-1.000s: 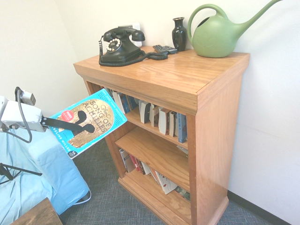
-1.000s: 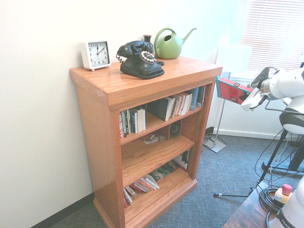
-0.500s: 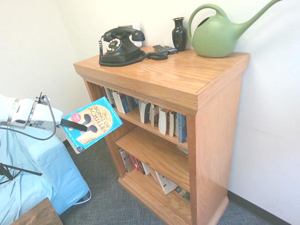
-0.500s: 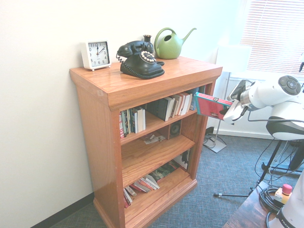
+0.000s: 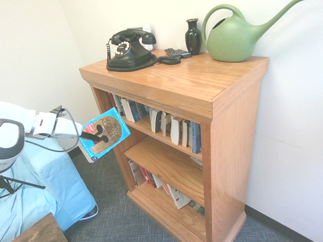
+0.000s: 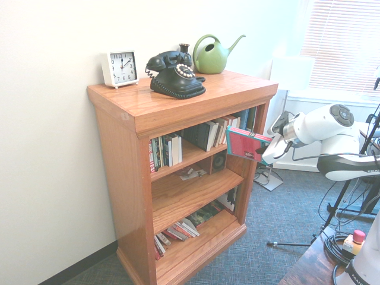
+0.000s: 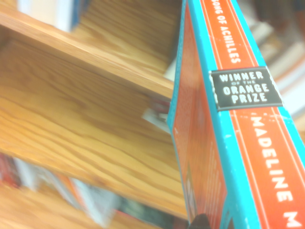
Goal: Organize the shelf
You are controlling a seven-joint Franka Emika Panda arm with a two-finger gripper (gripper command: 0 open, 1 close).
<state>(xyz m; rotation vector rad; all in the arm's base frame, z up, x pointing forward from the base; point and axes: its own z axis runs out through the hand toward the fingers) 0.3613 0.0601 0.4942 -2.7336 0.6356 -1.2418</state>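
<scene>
Shelf (image 5: 202,96), gripper (image 5: 96,136) clamped on blue paperback (image 5: 103,135), just beside its front

On the spine of the book (image 7: 238,109), "WINNER OF THE ORANGE PRIZE" is printed on a black label, with "SONG OF ACHILLES" and "MADELINE M", cut off, in white on orange. Numerals 1 to 12 are shown on the clock (image 6: 119,68) face.
</scene>
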